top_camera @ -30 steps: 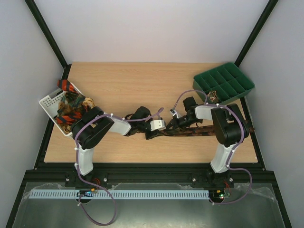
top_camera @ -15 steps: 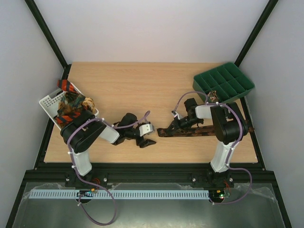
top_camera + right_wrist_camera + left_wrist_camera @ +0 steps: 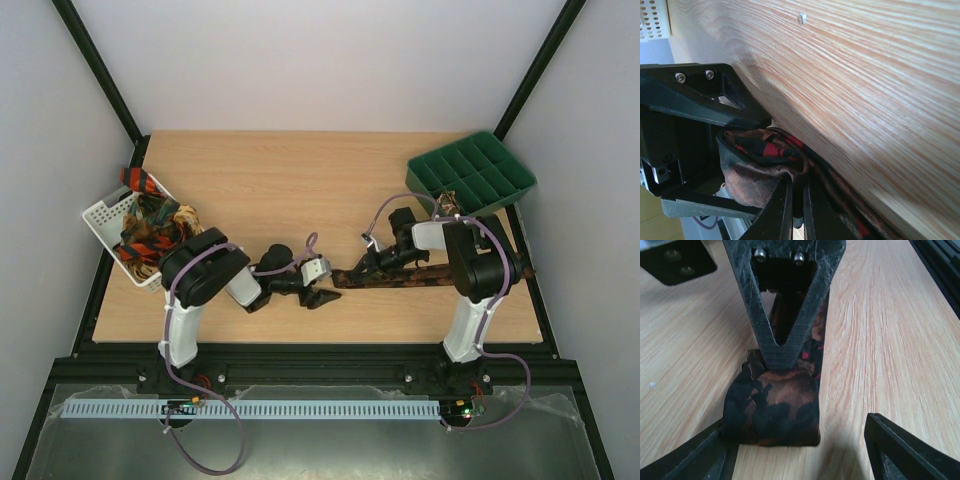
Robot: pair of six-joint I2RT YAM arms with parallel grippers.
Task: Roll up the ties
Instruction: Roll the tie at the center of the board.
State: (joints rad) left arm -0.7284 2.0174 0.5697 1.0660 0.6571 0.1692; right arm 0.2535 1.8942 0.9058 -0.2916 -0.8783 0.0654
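you had two matching arms. the left arm (image 3: 200,280) and the right arm (image 3: 480,268) each had a white lower link under bulky, rounded black joint housings. lilac cables (image 3: 205,445) ran from each base along the links, pinned at intervals by small white fasteners. the left gripper (image 3: 325,297) had a white block behind its black fingers (image 3: 905,452), which were matte and wedge-shaped. the right gripper (image 3: 782,357) had a rough-textured black v-shaped frame with two silver screws (image 3: 760,254) at its top.
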